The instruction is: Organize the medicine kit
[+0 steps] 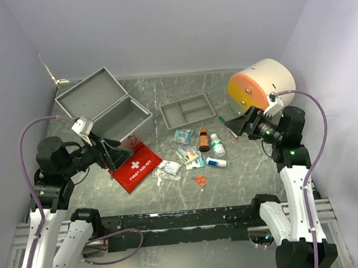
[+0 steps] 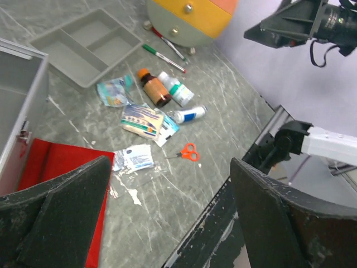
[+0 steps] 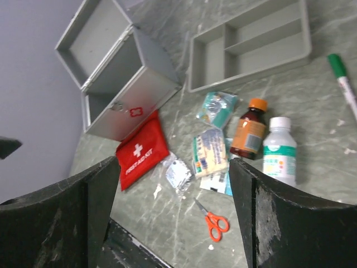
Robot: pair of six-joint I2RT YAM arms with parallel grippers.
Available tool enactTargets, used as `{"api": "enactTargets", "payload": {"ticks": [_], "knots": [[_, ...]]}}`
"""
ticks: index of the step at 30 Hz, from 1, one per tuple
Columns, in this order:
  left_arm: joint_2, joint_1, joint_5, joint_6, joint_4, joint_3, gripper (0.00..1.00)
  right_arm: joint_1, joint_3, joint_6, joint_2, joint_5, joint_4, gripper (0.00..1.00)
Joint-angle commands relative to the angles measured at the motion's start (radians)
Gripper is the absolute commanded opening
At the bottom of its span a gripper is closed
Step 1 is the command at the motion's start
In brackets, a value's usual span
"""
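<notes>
The open grey metal kit box (image 1: 106, 112) stands at the back left, with the grey divided tray (image 1: 188, 111) to its right. A red first aid pouch (image 1: 136, 166) lies in front of the box. A brown bottle (image 1: 204, 140), a white bottle (image 1: 218, 144), a tube (image 1: 216, 162), orange scissors (image 1: 200, 181) and several packets (image 1: 187, 153) lie mid-table. My left gripper (image 1: 109, 155) hovers open and empty over the pouch's left end (image 2: 56, 167). My right gripper (image 1: 240, 124) is open and empty, raised right of the bottles (image 3: 249, 129); the scissors (image 3: 215, 222) show between its fingers.
A round cream and orange drawer unit (image 1: 261, 85) stands at the back right. A green-capped pen (image 2: 162, 57) lies in front of it, near the tray (image 2: 86, 47). White walls close in on the left, back and right. A black rail (image 1: 192, 218) runs along the table's near edge.
</notes>
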Motion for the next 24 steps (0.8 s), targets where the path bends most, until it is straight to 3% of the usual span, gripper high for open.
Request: {"api": "enactTargets", "payload": {"ticks": [1, 8, 16, 24], "knots": [[0.042, -0.022, 0.153, -0.012, 0.074, -0.028, 0.99, -0.012, -0.038, 0.066, -0.006, -0.174, 0.138, 0.82], [0.181, -0.106, 0.113, -0.034, 0.080, -0.078, 0.95, 0.067, -0.090, 0.122, 0.011, -0.198, 0.271, 0.88], [0.347, -0.354, -0.346, -0.113, 0.053, -0.093, 0.87, 0.414, -0.018, 0.096, 0.166, 0.169, 0.275, 0.79], [0.441, -0.405, -0.627, -0.249, -0.011, -0.099, 0.75, 0.590, -0.043, 0.168, 0.289, 0.322, 0.419, 0.71]]}}
